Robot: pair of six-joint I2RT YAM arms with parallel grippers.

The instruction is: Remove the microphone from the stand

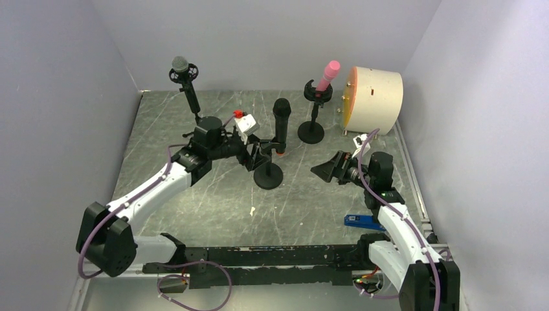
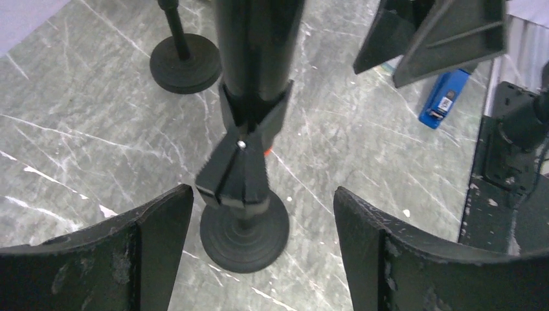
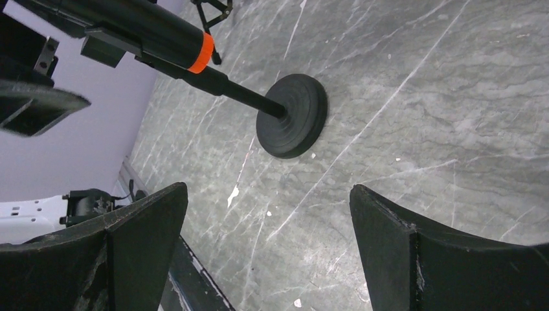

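1. Left gripper (image 2: 262, 194) is spread wide and empty, right up near the black stick microphone (image 1: 281, 120), which sits upright in its black round-base stand (image 1: 268, 176).
2. Right gripper (image 3: 268, 191) is gaping too, holding nothing.
3. Left arm is stretched out high; the right is bent, aimed left.

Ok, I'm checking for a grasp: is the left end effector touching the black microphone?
Apart. The left wrist view shows table between the black microphone and both fingers of the left end effector.
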